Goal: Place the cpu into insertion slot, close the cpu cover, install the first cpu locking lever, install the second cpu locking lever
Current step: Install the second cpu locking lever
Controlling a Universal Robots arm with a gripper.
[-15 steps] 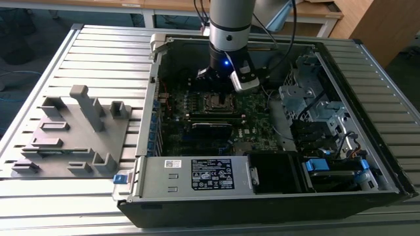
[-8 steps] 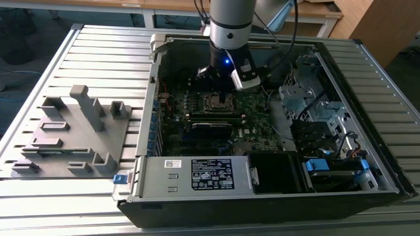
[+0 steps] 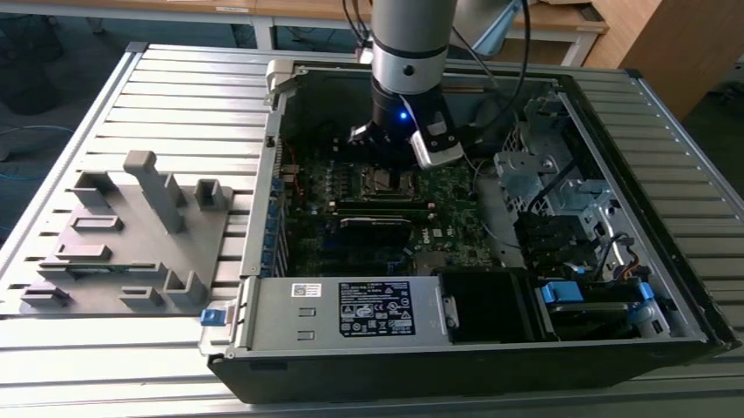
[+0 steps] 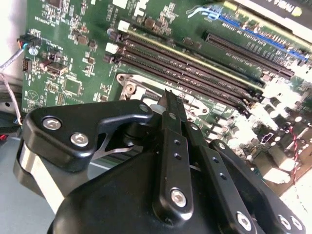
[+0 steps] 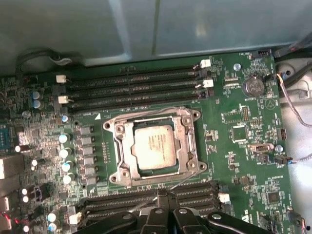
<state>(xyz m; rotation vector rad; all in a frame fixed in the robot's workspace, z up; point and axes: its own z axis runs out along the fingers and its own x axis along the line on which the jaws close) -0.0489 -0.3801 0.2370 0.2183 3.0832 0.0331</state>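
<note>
The cpu [image 5: 154, 147] is lying seated in the slot [image 5: 127, 168], with the cover [image 5: 186, 141] lying down around it. The gripper [image 5: 165, 195] is hovering at the socket's six o'clock edge, fingers pinched together and holding nothing, seemingly positioned to work a thin lever [image 5: 187, 178] there.

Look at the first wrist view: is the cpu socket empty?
No, the silver-topped cpu already sits in the insertion slot, framed by the cpu cover.
</note>
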